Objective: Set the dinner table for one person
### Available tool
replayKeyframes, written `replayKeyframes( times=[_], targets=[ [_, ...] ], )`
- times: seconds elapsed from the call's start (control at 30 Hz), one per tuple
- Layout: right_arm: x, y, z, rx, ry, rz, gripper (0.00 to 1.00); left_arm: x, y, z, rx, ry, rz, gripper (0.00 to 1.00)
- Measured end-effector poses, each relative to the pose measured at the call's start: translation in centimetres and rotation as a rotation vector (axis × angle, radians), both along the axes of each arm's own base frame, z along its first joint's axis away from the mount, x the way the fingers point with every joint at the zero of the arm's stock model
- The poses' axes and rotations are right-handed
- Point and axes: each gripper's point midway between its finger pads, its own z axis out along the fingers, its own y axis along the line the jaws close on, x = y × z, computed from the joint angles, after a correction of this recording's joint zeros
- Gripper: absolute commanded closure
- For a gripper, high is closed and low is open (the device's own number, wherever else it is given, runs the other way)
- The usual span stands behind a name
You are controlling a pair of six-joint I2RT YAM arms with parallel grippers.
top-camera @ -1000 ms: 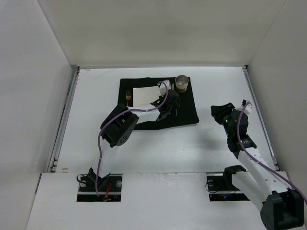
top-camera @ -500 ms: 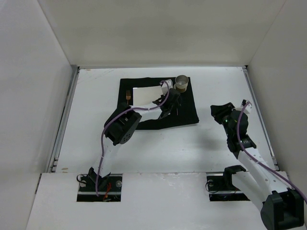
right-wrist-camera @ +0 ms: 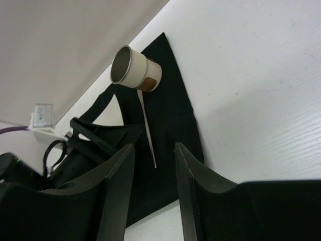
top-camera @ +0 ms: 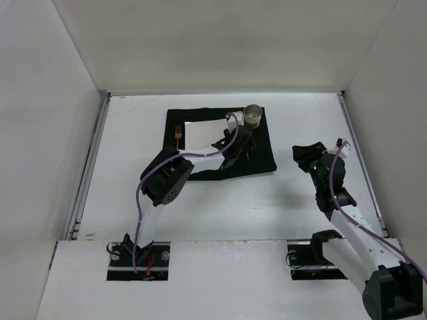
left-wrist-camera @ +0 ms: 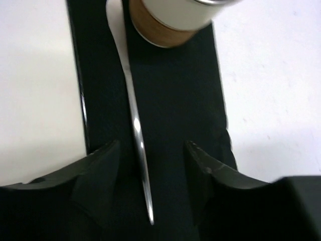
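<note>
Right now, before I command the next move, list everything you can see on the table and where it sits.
dinner table: 1, matte white, edged by white walls.
cloth mat: 1, black, far centre of the table.
plate: 1, white, square, on the mat's left part.
fork: 1, gold-brown, on the mat just left of the plate.
knife: 1, silver, flat on the mat right of the plate.
cup: 1, white with a brown band, upright at the mat's far right corner.
left tool: 1, black, open, jaws either side of the knife, not gripping it.
right tool: 1, black, open, empty, right of the mat.
</note>
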Motion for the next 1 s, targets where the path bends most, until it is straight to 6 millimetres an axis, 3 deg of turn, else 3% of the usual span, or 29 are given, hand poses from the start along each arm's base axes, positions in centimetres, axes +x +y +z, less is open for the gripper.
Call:
replayKeyframes(
  times=[0.03,0.07,0.17,0.3,0.37,0.47,0.57,0.63,0.77,0.87,0.93,1.0],
  targets=[
    [0.0,0.0,0.0,0.000,0.000,0.000,0.55,-0.5,0.0,0.6,0.008,-0.011,-0.015,0.32],
    [0.0,0.0,0.0,0.000,0.000,0.000,0.55,-1.1,-0.2,1.6,0.013,-0.031,-0.035,0.00],
    [0.0,0.2,0.0,-0.001,0.000,0.005,0.55,-3.1,-1.1,6.0,-0.006,-0.111,-0.094,0.00],
    [0.0,0.4,-0.1,-0.002,0.002,0.011,0.55,-5.8,-1.9,14.4,-0.087,-0.265,-0.162,0.00],
    [0.0,0.7,-0.3,-0.006,0.006,0.014,0.55,-7.2,-1.0,18.2,-0.126,-0.335,-0.172,0.00],
    [0.0,1.3,-0.5,-0.018,0.013,0.027,0.61,-8.5,2.4,21.2,-0.160,-0.400,-0.140,0.00],
    [0.0,1.9,-1.1,-0.040,0.024,0.041,0.70,-8.8,8.0,20.7,-0.141,-0.410,-0.057,0.00],
    [0.0,2.2,-1.6,-0.060,0.038,0.047,0.75,-8.7,12.7,18.9,-0.109,-0.391,0.033,0.00],
    [0.2,2.2,-2.5,-0.089,0.065,0.039,0.78,-9.2,24.3,14.0,-0.036,-0.311,0.292,0.00],
    [0.3,1.8,-2.9,-0.106,0.075,0.021,0.77,-10.6,33.3,10.8,0.002,-0.231,0.547,0.00],
    [0.3,1.6,-3.1,-0.115,0.079,0.010,0.73,-12.1,37.7,9.0,0.006,-0.180,0.696,0.00],
    [0.4,1.5,-3.1,-0.122,0.079,0.002,0.73,-13.9,40.7,6.9,0.007,-0.127,0.806,0.00]
  ],
)
